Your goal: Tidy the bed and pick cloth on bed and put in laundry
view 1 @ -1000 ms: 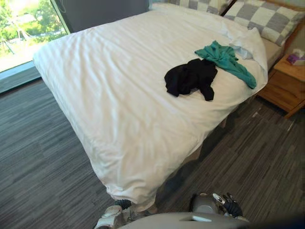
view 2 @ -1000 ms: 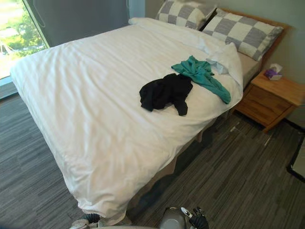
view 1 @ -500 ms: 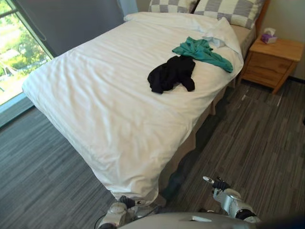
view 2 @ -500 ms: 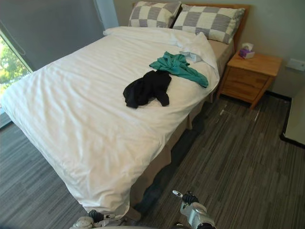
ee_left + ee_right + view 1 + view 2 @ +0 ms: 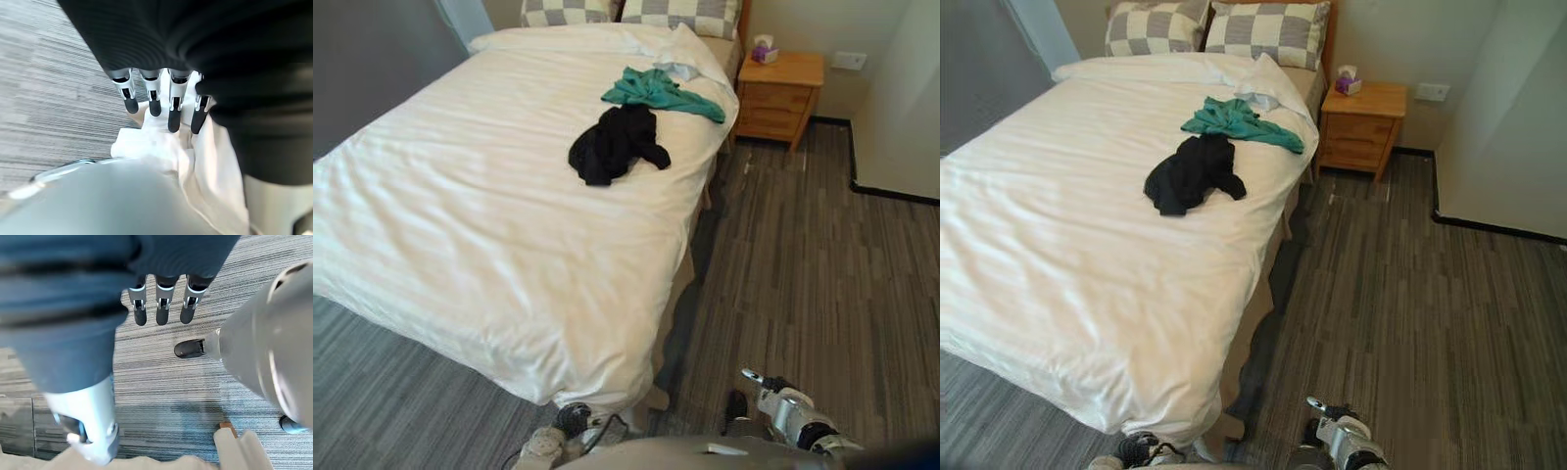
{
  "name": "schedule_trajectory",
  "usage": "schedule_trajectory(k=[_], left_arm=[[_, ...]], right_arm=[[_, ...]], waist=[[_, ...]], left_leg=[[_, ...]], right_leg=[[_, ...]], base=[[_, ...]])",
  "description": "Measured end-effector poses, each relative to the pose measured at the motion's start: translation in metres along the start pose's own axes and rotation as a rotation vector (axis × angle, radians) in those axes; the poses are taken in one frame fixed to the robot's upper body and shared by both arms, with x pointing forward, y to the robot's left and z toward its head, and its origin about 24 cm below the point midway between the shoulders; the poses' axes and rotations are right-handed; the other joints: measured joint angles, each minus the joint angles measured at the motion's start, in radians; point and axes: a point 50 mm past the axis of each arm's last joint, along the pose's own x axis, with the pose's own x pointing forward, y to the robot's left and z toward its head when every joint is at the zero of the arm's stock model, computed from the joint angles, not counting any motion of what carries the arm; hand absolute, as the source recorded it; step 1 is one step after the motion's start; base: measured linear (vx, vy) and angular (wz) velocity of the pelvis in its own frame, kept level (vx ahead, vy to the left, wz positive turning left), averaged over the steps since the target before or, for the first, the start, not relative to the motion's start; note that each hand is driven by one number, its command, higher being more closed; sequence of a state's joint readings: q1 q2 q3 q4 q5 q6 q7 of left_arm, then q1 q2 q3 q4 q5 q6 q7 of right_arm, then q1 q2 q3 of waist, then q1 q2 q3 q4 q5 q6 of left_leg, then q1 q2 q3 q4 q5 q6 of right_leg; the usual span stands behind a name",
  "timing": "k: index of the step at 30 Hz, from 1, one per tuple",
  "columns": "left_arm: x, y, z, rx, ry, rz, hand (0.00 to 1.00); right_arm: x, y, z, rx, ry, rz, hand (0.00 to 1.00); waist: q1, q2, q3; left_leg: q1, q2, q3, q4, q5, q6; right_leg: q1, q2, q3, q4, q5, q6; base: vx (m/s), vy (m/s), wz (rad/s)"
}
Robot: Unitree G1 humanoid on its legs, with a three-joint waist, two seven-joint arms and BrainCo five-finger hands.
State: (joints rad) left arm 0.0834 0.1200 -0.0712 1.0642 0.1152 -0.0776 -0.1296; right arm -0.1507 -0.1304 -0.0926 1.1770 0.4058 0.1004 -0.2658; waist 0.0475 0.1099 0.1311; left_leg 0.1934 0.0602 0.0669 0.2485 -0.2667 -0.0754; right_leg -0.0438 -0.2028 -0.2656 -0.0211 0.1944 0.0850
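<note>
A black cloth (image 5: 612, 145) lies crumpled on the white bed (image 5: 460, 215), towards its right side. Just beyond it a teal cloth (image 5: 658, 91) is spread near the turned-back duvet corner. Both hands hang low by my sides, far from the cloths. My left hand (image 5: 173, 105) is open, its straight fingers pointing down beside the duvet's hanging corner (image 5: 146, 142). Over the striped floor, my right hand (image 5: 161, 308) is open too and holds nothing. The same hands sit at the bottom of the head views, left hand (image 5: 543, 446) and right hand (image 5: 785, 409).
Two checked pillows (image 5: 1268, 24) lie at the head of the bed. A wooden nightstand (image 5: 781, 86) with a tissue box (image 5: 764, 49) stands right of it. A pale wall (image 5: 901, 98) closes the far right. Grey striped carpet (image 5: 803, 264) runs alongside the bed.
The camera has swung to the right: the bed now sits further left, and more of the wall and floor has come into view. The cloths lie unmoved on the bed.
</note>
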Motion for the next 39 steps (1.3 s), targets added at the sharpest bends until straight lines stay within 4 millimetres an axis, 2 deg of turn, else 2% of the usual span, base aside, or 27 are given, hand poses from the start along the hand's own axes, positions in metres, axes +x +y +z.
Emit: schedule_trajectory(k=[3,4,5,6,7,8,9,10,11,12,14,15,16,17,18,19,20,21,23,27,33,34,35,39], left_arm=[[0.000,-0.002,0.000,0.032,0.011,-0.024,0.00],[0.000,-0.001,-0.002,0.038,0.032,-0.024,0.00],[0.000,0.000,-0.002,0.037,0.037,-0.021,0.00],[-0.001,0.000,-0.006,0.035,0.047,-0.018,0.00],[-0.003,-0.002,-0.013,0.023,0.069,-0.016,0.00],[-0.003,-0.001,-0.015,0.053,0.085,-0.018,0.00],[-0.004,0.003,-0.017,0.075,0.097,-0.009,0.00],[-0.004,0.006,-0.017,0.082,0.102,-0.002,0.00],[-0.005,0.014,-0.015,0.109,0.108,0.029,0.00],[-0.003,0.017,-0.011,0.121,0.113,0.045,0.00],[0.000,0.014,-0.006,0.119,0.116,0.049,0.00],[-0.001,0.018,-0.005,0.113,0.124,0.072,0.00],[-0.001,0.020,-0.007,0.100,0.136,0.090,0.00],[-0.002,0.022,-0.009,0.080,0.152,0.116,0.00],[-0.001,0.020,-0.008,0.061,0.151,0.128,0.00],[-0.001,0.020,-0.008,0.052,0.149,0.136,0.00],[0.000,0.019,-0.005,0.047,0.141,0.147,0.00],[0.001,0.017,-0.004,0.025,0.139,0.153,0.00],[0.000,0.021,-0.003,0.020,0.146,0.165,0.00],[0.001,0.022,-0.004,-0.046,0.158,0.187,0.00],[0.000,0.022,-0.008,-0.130,0.177,0.217,0.00],[0.000,0.022,-0.008,-0.146,0.176,0.221,0.00],[-0.005,0.012,-0.028,-0.274,0.297,0.285,0.00],[-0.005,0.012,-0.028,-0.275,0.298,0.285,0.00]], right_arm=[[-0.003,0.013,-0.002,0.019,0.011,0.004,0.00],[-0.006,0.025,-0.009,0.025,0.035,0.012,0.00],[-0.007,0.028,-0.012,0.026,0.046,0.017,0.00],[-0.008,0.033,-0.014,0.034,0.055,0.024,0.00],[-0.011,0.042,-0.016,0.021,0.061,0.038,0.00],[-0.013,0.047,-0.020,0.000,0.073,0.050,0.00],[-0.014,0.052,-0.022,-0.006,0.076,0.057,0.00],[-0.015,0.053,-0.023,-0.006,0.085,0.055,0.00],[-0.016,0.056,-0.022,-0.009,0.096,0.049,0.00],[-0.015,0.054,-0.022,-0.004,0.100,0.038,0.00],[-0.012,0.048,-0.013,-0.010,0.080,0.022,0.00],[-0.012,0.046,-0.013,-0.012,0.079,0.027,0.00],[-0.012,0.044,-0.016,-0.013,0.086,0.033,0.00],[-0.011,0.038,-0.023,-0.033,0.087,0.047,0.00],[-0.009,0.031,-0.026,-0.036,0.087,0.053,0.00],[-0.009,0.028,-0.028,-0.050,0.083,0.059,0.00],[-0.007,0.024,-0.027,-0.075,0.064,0.073,0.00],[-0.006,0.020,-0.027,-0.079,0.053,0.084,0.00],[-0.006,0.015,-0.027,-0.082,0.036,0.099,0.00],[-0.005,0.000,-0.038,-0.059,0.043,0.123,0.00],[-0.006,-0.011,-0.048,-0.064,0.059,0.141,0.00],[-0.006,-0.011,-0.047,-0.071,0.051,0.145,0.00],[-0.007,-0.013,-0.044,-0.047,-0.016,0.163,0.00],[-0.007,-0.013,-0.044,-0.046,-0.016,0.164,0.00]], waist=[[0.004,-0.008,0.002],[0.020,-0.028,0.004],[0.026,-0.031,0.000],[0.028,-0.030,-0.002],[0.028,-0.015,-0.010],[0.030,-0.022,-0.008],[0.029,-0.029,-0.009],[0.029,-0.044,-0.012],[0.039,-0.093,-0.016],[0.045,-0.091,-0.017],[0.047,-0.078,-0.021],[0.043,-0.085,-0.003],[0.030,-0.095,0.000],[0.017,-0.106,-0.007],[0.018,-0.091,-0.009],[0.017,-0.086,-0.008],[0.017,-0.084,-0.005],[0.015,-0.087,-0.003],[0.012,-0.096,0.002],[0.001,-0.101,0.010],[-0.003,-0.097,0.016],[-0.003,-0.094,0.018],[-0.028,-0.057,0.039],[-0.029,-0.054,0.038]], left_leg=[[0.040,-0.017,0.014,-0.078,-0.011,0.017],[0.060,-0.027,0.044,-0.114,-0.011,0.041],[0.063,-0.028,0.053,-0.117,-0.008,0.045],[0.068,-0.029,0.066,-0.121,-0.006,0.049],[0.067,-0.001,0.091,-0.123,0.000,0.057],[0.064,0.014,0.103,-0.123,0.003,0.053],[0.063,0.018,0.103,-0.119,0.003,0.051],[0.062,0.018,0.105,-0.116,0.002,0.049],[0.056,0.002,0.109,-0.094,-0.014,0.044],[0.037,0.002,0.100,-0.081,-0.017,0.062],[0.021,0.010,0.109,-0.102,-0.001,0.073],[0.016,0.009,0.143,-0.096,0.007,0.058],[0.018,0.006,0.145,-0.090,0.006,0.057],[0.023,0.002,0.145,-0.087,0.001,0.049],[0.032,0.026,0.159,-0.089,0.002,0.045],[0.031,0.034,0.170,-0.092,0.004,0.044],[0.027,0.043,0.194,-0.096,0.008,0.043],[0.021,0.043,0.215,-0.100,0.012,0.039],[0.015,0.032,0.236,-0.100,0.014,0.036],[0.026,0.029,0.257,-0.107,0.004,0.019],[0.035,0.032,0.259,-0.115,-0.001,0.007],[0.037,0.033,0.257,-0.122,0.001,0.005],[0.056,0.068,0.225,-0.143,0.023,-0.003],[0.060,0.078,0.227,-0.144,0.015,-0.012]], right_leg=[[0.002,-0.021,-0.024,0.002,0.018,0.008],[0.006,-0.045,-0.080,0.003,-0.008,-0.019],[0.010,-0.057,-0.134,0.009,-0.027,-0.041],[0.013,-0.063,-0.183,0.016,-0.058,-0.058],[0.004,-0.063,-0.238,0.049,-0.103,-0.064],[-0.026,-0.076,-0.249,0.204,-0.113,-0.082],[-0.029,-0.083,-0.251,0.329,-0.171,-0.095],[-0.028,-0.083,-0.254,0.376,-0.223,-0.091],[-0.026,-0.080,-0.265,0.379,-0.248,-0.070],[-0.042,-0.060,-0.260,0.357,-0.215,-0.078],[-0.061,-0.019,-0.227,0.288,-0.158,-0.074],[-0.087,-0.032,-0.212,0.373,-0.223,-0.096],[-0.087,-0.035,-0.214,0.419,-0.261,-0.100],[-0.061,-0.005,-0.209,0.372,-0.274,-0.104],[-0.019,0.054,-0.204,0.266,-0.216,-0.104],[-0.004,0.077,-0.194,0.213,-0.188,-0.106],[0.017,0.112,-0.177,0.116,-0.133,-0.105],[0.036,0.135,-0.160,0.026,-0.082,-0.105],[0.062,0.151,-0.137,-0.084,-0.022,-0.104],[0.057,0.148,-0.115,-0.085,-0.018,-0.103],[0.057,0.149,-0.110,-0.085,-0.024,-0.109],[0.057,0.151,-0.112,-0.086,-0.025,-0.108],[0.087,0.169,-0.186,-0.086,-0.078,-0.097],[0.087,0.183,-0.177,-0.086,-0.076,-0.096]], base=[[-0.15,0.097,0.08],[-0.19,0.058,-0.14],[-0.19,0.066,-0.26],[-0.16,0.100,-0.43],[-0.14,0.103,-0.49],[-0.12,0.095,-0.39],[-0.05,0.018,-0.21],[-0.05,0.000,-0.26],[-0.09,-0.009,-0.52],[-0.09,-0.004,-0.57],[-0.14,0.002,-0.65],[-0.16,-0.033,-0.52],[-0.12,-0.076,-0.32],[-0.07,-0.046,-0.36],[-0.06,-0.023,-0.43],[-0.06,0.007,-0.58],[-0.09,0.006,-0.58],[-0.10,0.007,-0.57],[-0.10,0.032,-0.43],[-0.05,0.066,-0.19],[0.03,0.076,-0.04],[0.04,0.036,0.02],[0.03,0.036,-0.01],[0.03,0.035,-0.07]])
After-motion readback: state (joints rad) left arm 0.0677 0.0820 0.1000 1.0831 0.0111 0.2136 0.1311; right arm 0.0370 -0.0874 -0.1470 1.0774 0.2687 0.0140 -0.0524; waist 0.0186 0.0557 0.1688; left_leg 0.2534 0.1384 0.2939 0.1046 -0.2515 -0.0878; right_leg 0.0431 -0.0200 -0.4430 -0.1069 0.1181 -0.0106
